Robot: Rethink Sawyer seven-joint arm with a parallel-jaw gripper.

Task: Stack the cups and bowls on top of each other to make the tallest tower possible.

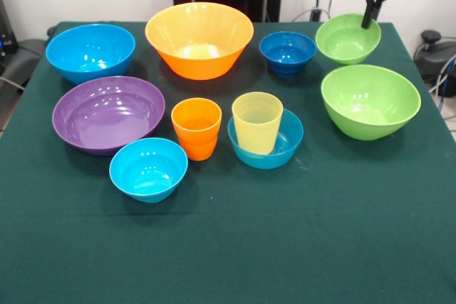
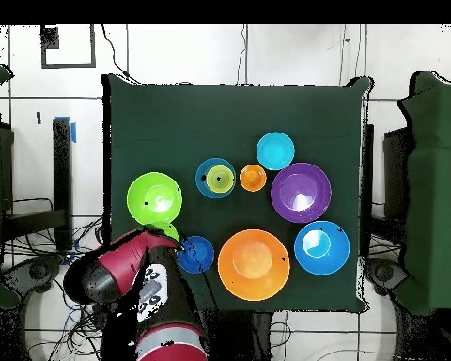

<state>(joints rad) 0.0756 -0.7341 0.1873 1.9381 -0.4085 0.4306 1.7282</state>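
The big desk with its dark green cloth holds everything, and no tower is built yet.

The biggest thing is the large glossy orange plastic bowl at the back. It would make a good bottom for the tower, I think. Next come the wide purple plastic bowl, the large blue plastic bowl and the large lime green plastic bowl.

Then come the small ones. One small light blue plastic bowl sits alone in front. Another light blue bowl has the tall see-through pale yellow plastic cup standing in it. The solid orange plastic cup stands just beside them. The small dark blue plastic bowl sits at the back.

The claw is at the small lime green plastic bowl. I cannot tell if it is spread or pressed together.

To do this step well, the claw needs a good pinch on the thin rim and should not bump the dark blue bowl nearby.
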